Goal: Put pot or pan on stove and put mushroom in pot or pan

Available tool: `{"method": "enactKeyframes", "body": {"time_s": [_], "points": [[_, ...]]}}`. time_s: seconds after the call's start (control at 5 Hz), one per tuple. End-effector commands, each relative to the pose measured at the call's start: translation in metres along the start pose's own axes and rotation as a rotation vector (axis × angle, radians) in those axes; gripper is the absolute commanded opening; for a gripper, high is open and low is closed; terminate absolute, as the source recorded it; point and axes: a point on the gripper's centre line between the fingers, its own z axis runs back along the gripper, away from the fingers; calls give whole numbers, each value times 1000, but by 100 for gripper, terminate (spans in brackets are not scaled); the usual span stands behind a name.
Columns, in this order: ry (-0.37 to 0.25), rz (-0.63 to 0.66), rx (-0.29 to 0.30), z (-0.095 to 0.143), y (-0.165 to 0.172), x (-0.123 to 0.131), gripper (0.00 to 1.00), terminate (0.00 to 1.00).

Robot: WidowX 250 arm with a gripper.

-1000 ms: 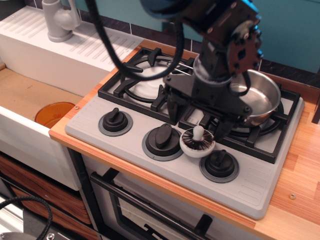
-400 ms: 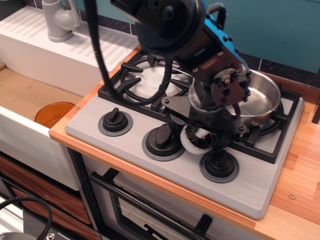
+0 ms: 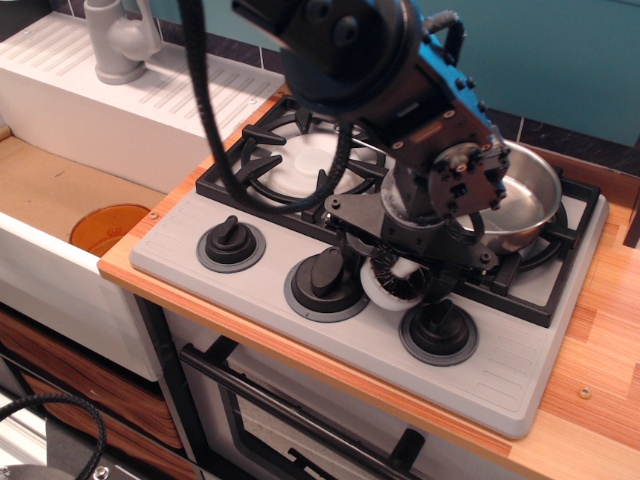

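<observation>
Saucepan (image 3: 520, 200) sits on right rear burner of stove (image 3: 520, 385), on wooden counter (image 3: 600, 330). Gripper (image 3: 400, 280) low over front panel, fingers closed around mushroom (image 3: 388, 283), tilted on side between middle knob (image 3: 325, 275) and right knob (image 3: 438, 325), touching panel or not: unclear.

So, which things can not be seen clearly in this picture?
- Hand: its grip on the mushroom is hidden by its own body.
- Pan: left side and handle hidden behind the arm.
- Right burner on the stove: mostly covered by the pan.
</observation>
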Motion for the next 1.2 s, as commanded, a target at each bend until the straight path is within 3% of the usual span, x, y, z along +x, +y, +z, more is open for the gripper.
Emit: {"method": "enactKeyframes", "body": {"time_s": [0.0, 0.2, 0.4, 0.8, 1.0], "points": [[59, -24, 2, 51, 2, 18, 0, 0], [71, 3, -16, 75, -2, 38, 0, 0], [45, 19, -24, 81, -7, 69, 0, 0], [-32, 15, -52, 60, -7, 106, 0, 0], [-79, 13, -55, 53, -7, 112, 100, 0]]}}
